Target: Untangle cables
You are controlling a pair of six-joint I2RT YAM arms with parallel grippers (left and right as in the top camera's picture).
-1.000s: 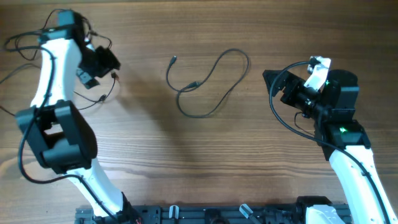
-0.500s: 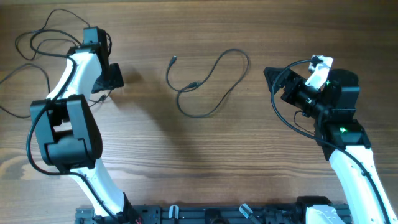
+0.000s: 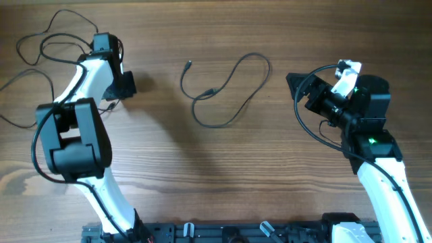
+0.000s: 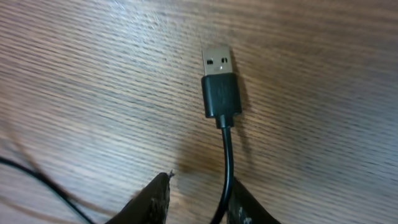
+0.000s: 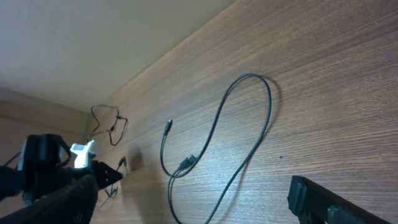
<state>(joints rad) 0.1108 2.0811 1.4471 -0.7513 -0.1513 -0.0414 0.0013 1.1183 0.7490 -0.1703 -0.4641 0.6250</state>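
Observation:
A thin black cable (image 4: 227,158) ending in a silvery USB plug (image 4: 219,81) lies on the wooden table. It runs down between the fingers of my left gripper (image 4: 196,202), against the right finger. The jaws stand apart, wider than the cable. In the overhead view my left gripper (image 3: 126,84) is at the upper left, beside a tangle of thin black cable loops (image 3: 40,48). A separate black cable (image 3: 253,55) lies looped mid-table and also shows in the right wrist view (image 5: 249,76). My right gripper (image 3: 295,88) is open and empty to its right.
The thicker black cords (image 3: 307,128) of the arms hang by the right arm and the left arm (image 3: 27,169). The wooden table (image 3: 223,175) stretches to the rail at the front edge (image 3: 223,233).
My left arm has swung right and down from the far left corner, and the cable loops at the upper left have stayed in place. The right arm and the middle cable have not moved.

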